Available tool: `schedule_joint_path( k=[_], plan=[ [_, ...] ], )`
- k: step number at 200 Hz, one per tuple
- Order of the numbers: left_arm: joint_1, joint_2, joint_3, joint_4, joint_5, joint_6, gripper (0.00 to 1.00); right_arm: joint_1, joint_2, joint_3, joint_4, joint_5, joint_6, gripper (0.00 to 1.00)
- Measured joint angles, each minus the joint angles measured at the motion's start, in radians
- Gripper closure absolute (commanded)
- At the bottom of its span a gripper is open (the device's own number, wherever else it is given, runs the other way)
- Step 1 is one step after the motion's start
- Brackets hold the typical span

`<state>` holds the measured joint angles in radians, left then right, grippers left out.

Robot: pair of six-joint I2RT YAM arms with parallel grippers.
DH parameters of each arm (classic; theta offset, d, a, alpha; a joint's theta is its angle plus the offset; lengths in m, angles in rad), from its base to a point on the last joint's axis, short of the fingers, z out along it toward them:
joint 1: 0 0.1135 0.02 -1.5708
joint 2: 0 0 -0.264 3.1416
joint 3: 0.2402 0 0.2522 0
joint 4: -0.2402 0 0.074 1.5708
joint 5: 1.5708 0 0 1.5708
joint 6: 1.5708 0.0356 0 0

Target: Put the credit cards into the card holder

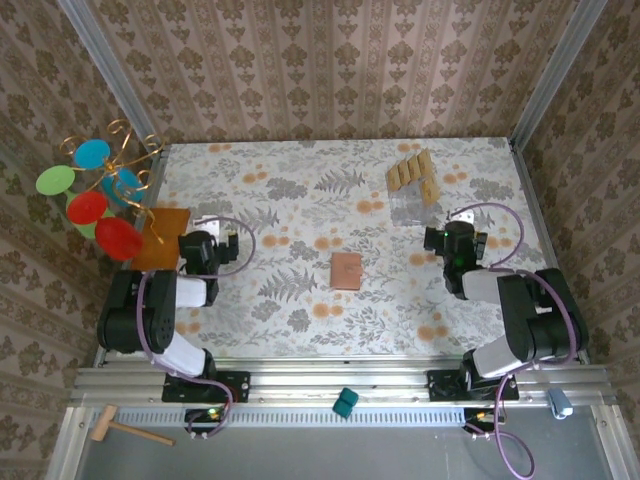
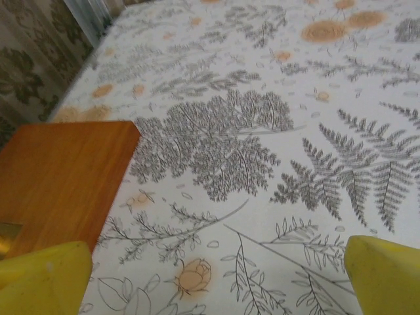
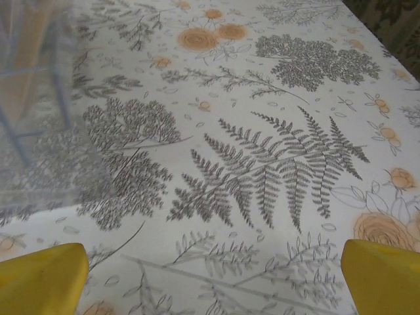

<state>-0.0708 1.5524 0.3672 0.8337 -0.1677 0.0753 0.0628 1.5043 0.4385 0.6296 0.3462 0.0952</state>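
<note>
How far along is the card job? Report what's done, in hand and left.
Done: nothing yet. The credit cards stand in a row at the table's far right, and the card holder lies closed mid-table, away from them.
In hand: nothing. The left pincer and right pincer are both open and empty above the cloth.
Left: opening the holder and moving every card into it.

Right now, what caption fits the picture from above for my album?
Left tool and right tool open, card holder on the flowery table between them, credit cards lined up far right.
</note>
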Motion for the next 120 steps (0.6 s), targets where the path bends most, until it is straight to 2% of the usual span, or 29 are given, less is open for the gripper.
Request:
schedule_joint_path(
  k=[10,38,120],
  plan=[
    [0.019,0.006,0.001,0.005,0.043,0.000,0.00,-0.029,0.020,-0.015,0.088,-0.045,-0.007,0.00],
    [0.053,0.006,0.010,0.023,0.098,0.000,0.00,-0.037,0.027,-0.041,0.170,-0.093,-0.010,0.00],
    [0.053,0.006,0.014,0.034,0.143,-0.001,0.00,-0.015,0.027,-0.046,0.206,-0.093,-0.014,0.00]
  ],
)
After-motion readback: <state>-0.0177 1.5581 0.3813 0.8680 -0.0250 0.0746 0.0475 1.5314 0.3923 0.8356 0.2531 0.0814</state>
